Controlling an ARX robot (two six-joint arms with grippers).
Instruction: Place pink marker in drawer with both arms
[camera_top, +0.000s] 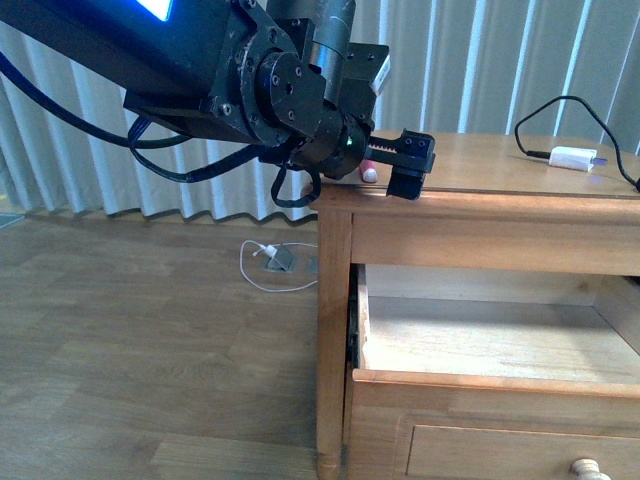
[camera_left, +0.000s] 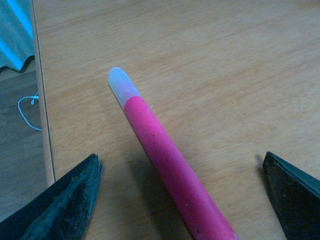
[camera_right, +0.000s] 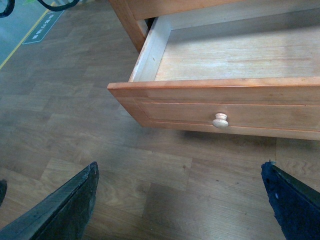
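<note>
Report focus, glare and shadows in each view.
Front view: backlit by bright curtains, left arm dark and near. Left wrist view: marker sharp with a soft shadow, left fingers blurred, curtains tinted cyan. Right wrist view: drawer evenly lit, right fingers blurred.

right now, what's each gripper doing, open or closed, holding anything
Left gripper: open, straddling the pink marker, not gripping it.
Right gripper: open, empty, facing the open drawer.

drawer (camera_top: 480, 378) pulled out, open from above, nightstand top (camera_top: 480, 165) overhanging its rear, charger plug (camera_top: 572, 157) far right
</note>
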